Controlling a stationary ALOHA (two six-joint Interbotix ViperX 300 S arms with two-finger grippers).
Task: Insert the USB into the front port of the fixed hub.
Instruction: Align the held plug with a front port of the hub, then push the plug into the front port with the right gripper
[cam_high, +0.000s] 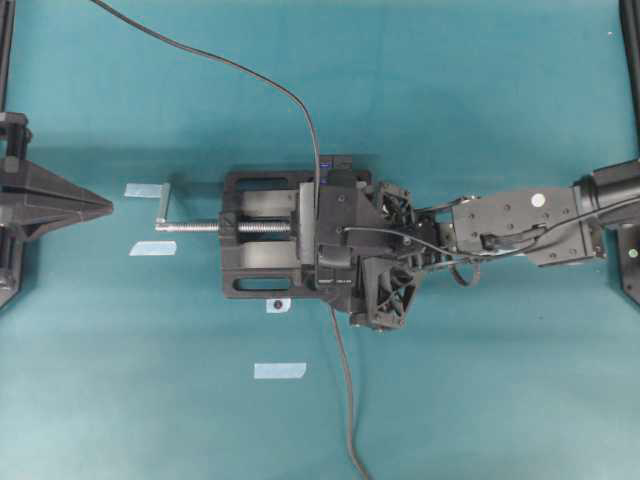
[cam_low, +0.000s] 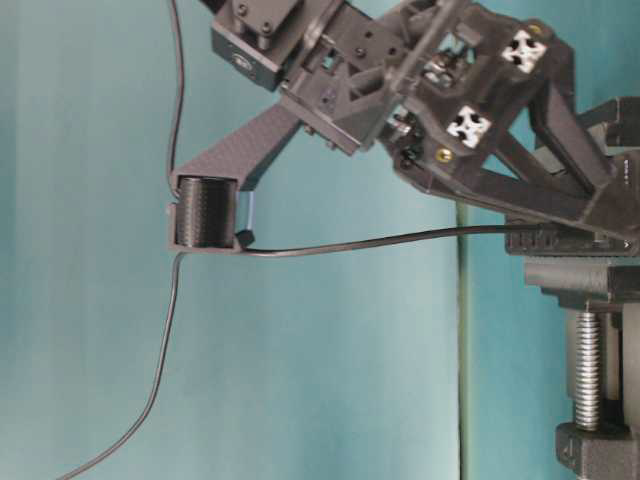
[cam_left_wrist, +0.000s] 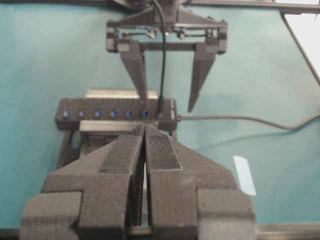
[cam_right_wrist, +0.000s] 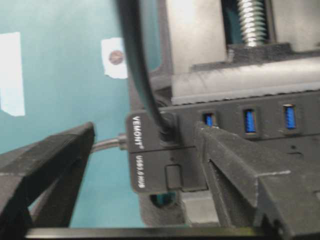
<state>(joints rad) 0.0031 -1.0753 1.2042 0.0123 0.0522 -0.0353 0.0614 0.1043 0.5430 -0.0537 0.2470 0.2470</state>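
The fixed hub (cam_left_wrist: 115, 114) is a black bar with a row of blue slots, clamped in the vise; it also shows in the right wrist view (cam_right_wrist: 165, 165) and the overhead view (cam_high: 330, 160). The USB plug (cam_right_wrist: 167, 127) stands in the end slot, next to the hub's own cable, and its thin cable rises from it (cam_left_wrist: 161, 102). My right gripper (cam_right_wrist: 145, 150) is open, with its fingers (cam_left_wrist: 137, 70) either side of the plug and not touching it. My left gripper (cam_left_wrist: 145, 127) is shut and empty, well back at the left (cam_high: 105, 205).
The black vise (cam_high: 262, 235) with a silver screw and crank (cam_high: 190, 226) holds the hub mid-table. The USB cable (cam_high: 250, 70) trails to the top edge and the hub's cable (cam_high: 345, 390) to the bottom edge. Tape marks (cam_high: 279, 370) lie on the teal table.
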